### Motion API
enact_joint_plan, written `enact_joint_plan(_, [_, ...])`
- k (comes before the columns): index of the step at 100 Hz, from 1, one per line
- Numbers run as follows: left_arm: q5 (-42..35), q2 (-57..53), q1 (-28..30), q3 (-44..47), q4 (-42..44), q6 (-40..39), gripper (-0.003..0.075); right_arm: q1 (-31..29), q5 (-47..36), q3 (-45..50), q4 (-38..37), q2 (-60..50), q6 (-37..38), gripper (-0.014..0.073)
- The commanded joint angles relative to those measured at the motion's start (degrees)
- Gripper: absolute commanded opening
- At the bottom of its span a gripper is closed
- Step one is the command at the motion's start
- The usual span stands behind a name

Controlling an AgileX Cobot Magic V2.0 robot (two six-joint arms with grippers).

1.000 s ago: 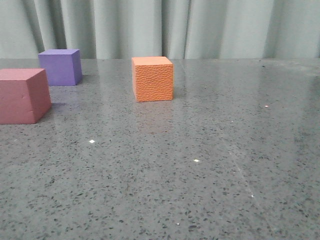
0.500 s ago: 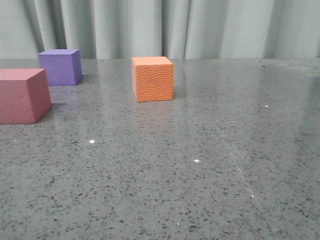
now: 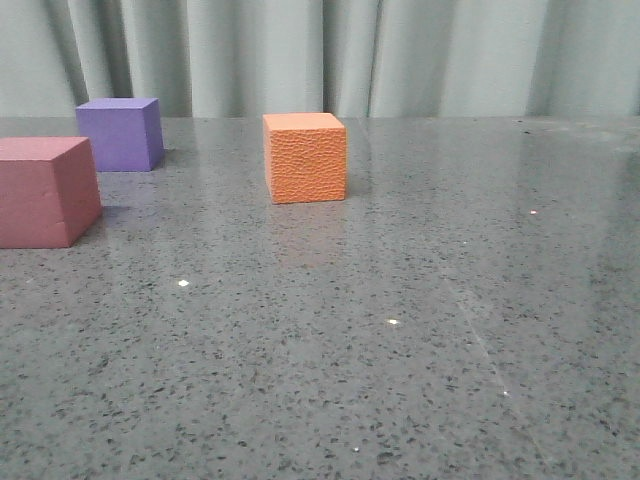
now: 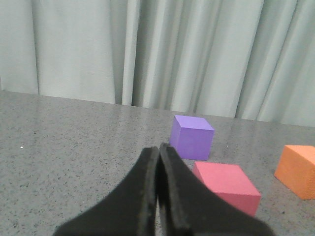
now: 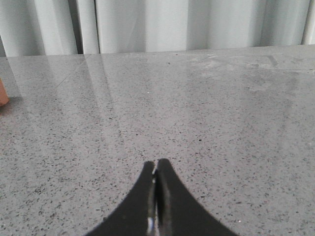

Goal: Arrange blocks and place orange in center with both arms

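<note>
Nothing is gripped at this moment: the left gripper (image 4: 157, 150) has its two dark fingers pressed together with no gap and nothing between them, and the right gripper (image 5: 156, 167) is likewise clenched on air above bare speckled grey table (image 3: 420, 350). Neither arm shows in the front view, so both sit back from the cubes. The orange cube (image 3: 305, 157) stands upright near the middle of the table toward the far edge, in front of the pale curtain (image 3: 400, 55). The purple cube (image 3: 121, 133) sits well to its left, also far back, and the pink-red cube (image 3: 45, 191) lies nearer the camera at the left border, just in front of the purple one and apart from it. In the left wrist view the purple and pink-red cubes lie just beyond the closed fingertips, with the orange cube off to one side; the right wrist view catches only a sliver of orange at its border. By my reading the task is at its start, with no block yet moved into a row. The next move calls for the left jaws to spread and descend around one of the two left-hand cubes, probably the pink-red, since one block must end up on the orange cube's other side.
</note>
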Motion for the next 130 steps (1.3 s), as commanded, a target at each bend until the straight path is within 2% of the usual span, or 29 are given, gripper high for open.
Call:
enact_joint_plan(1, [2.91,7.28,-0.32,-9.19,-0.67,-0.47,-0.0019,-0.28,-5.09,-0.78,0.00,-1.15,-0.62,-0.0067])
enact_joint_plan(19, [14.67,21.22,-0.32,-24.86,-0.27,-0.47,-0.0019,-0.28,-5.09,-0.78,0.00,-1.15,-0.62,-0.0067])
enact_joint_plan(32, [14.63,29.48,-0.32,-32.38,-0.28,-0.47,-0.0019,-0.28,-5.09,-0.78,0.00,-1.15,-0.62,-0.0067])
enact_joint_plan(49, [14.49,35.51,-0.32,-37.16,-3.87,-0.47,-0.0019,-0.28,-5.09,-0.78,0.00,-1.15,-0.62,-0.0067])
enact_joint_plan(73, [13.91,37.20,-0.32,-37.41,-4.64,-0.47,-0.0008,-0.28,-5.09,-0.78,0.00,-1.15,-0.62,-0.0067])
enact_joint_plan(80, [13.42,37.20,-0.32,-37.41,-4.64,-0.47,0.0044,-0.28,-5.09,-0.78,0.00,-1.15,-0.62,-0.0067])
enact_joint_plan(87, [12.68,36.98,-0.32,-37.41,-4.64,-0.47,0.0146,-0.28,-5.09,-0.78,0.00,-1.15,-0.62,-0.0067])
enact_joint_plan(101, [12.79,37.00,-0.32,-37.41,-4.64,-0.47,0.0462,-0.28,-5.09,-0.78,0.00,-1.15,-0.62,-0.0067])
enact_joint_plan(108, [13.01,37.00,-0.32,-37.41,-4.64,-0.47,0.0587,-0.28,-5.09,-0.78,0.00,-1.15,-0.62,-0.0067])
enact_joint_plan(115, [13.01,37.00,-0.32,-37.41,-4.53,1.02,0.0645,-0.28,-5.09,-0.78,0.00,-1.15,-0.62,-0.0067])
enact_joint_plan(130, [13.40,37.00,-0.32,-37.69,-4.73,3.03,0.0648,-0.28,-5.09,-0.78,0.00,-1.15,-0.62,-0.0067])
